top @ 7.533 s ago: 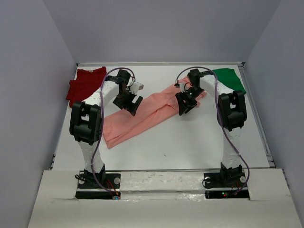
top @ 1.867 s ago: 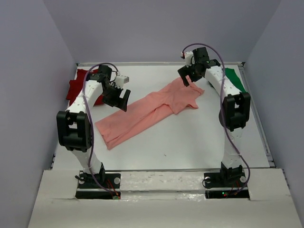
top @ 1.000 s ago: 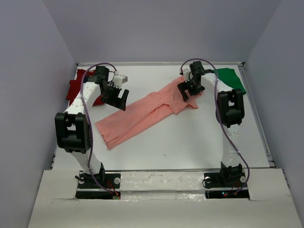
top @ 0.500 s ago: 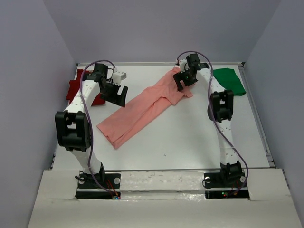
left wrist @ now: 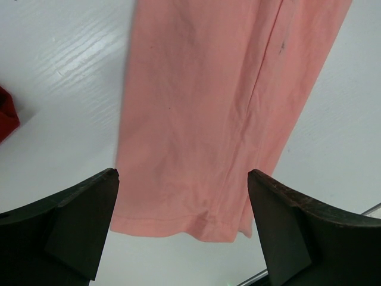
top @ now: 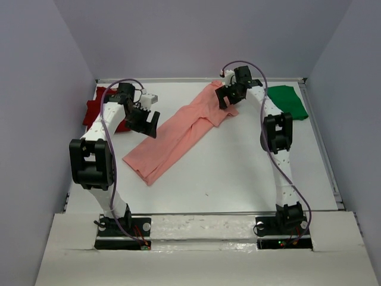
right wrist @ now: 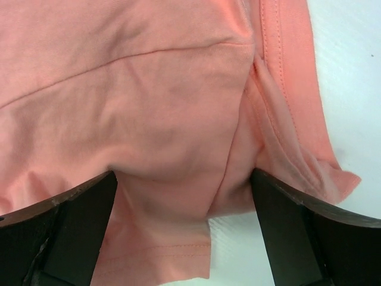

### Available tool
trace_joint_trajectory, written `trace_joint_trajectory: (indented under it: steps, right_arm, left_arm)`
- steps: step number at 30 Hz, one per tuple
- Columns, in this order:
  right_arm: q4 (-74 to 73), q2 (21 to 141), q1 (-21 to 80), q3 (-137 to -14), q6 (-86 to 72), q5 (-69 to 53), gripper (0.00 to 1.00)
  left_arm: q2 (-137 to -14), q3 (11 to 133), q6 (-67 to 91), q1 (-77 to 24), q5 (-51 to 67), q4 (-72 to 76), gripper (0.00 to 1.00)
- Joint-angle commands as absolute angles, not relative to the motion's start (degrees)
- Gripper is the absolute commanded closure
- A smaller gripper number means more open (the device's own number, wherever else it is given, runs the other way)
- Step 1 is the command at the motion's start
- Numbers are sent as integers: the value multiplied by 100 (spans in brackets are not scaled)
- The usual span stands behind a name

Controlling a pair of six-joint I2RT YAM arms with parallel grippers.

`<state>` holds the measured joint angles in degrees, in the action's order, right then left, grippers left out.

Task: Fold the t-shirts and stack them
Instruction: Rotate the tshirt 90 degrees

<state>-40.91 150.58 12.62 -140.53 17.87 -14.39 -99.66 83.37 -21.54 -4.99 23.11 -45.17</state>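
Right wrist view: our right fingers (right wrist: 71, 232) stand wide apart, and the pink t-shirt (right wrist: 149, 101) fills the space between them. The cloth is bunched into soft folds, with a stitched hem at the bottom and a doubled seam down the right side. We cannot tell whether the fingers press on the cloth or hang just above it. The cloth is plain, marked only by its stitching.

In the left wrist view our left fingers (left wrist: 77, 226) are also spread wide and hold nothing. The lower hem of the same shirt lies below and between them on the white table (left wrist: 65, 53), and a corner of the red t-shirt (left wrist: 6, 119) shows at the left edge.

From the top view, the pink t-shirt lies as a long diagonal strip. It runs from the far middle of the table, under the right fingers, down toward the near left, with the left fingers over its left edge. The red t-shirt sits crumpled in the far left corner, and the green t-shirt (top: 287, 100) lies in the far right corner. Both are apart from the pink one.
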Motion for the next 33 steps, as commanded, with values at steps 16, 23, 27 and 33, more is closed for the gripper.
trace_joint_trajectory:
  steps: [16,23,27,33]
  right_arm:
    - [-3672,9732,1178,-11110,2408,-678,0]
    - [-3832,8572,1178,-10354,2558,-361,0]
    - [-3867,8104,1047,-9942,2601,-386,0]
    - [-3876,7629,853,-9563,2593,-598,0]
  left_arm:
    - [-9940,7225,-2539,-615,2733,-4816,1]
    - [-10239,7189,-2628,-712,2927,-4878,1]
    - [-10397,7119,-2672,-896,2910,-4817,1]
    - [-10345,6917,-2444,-1046,2550,-4228,1]
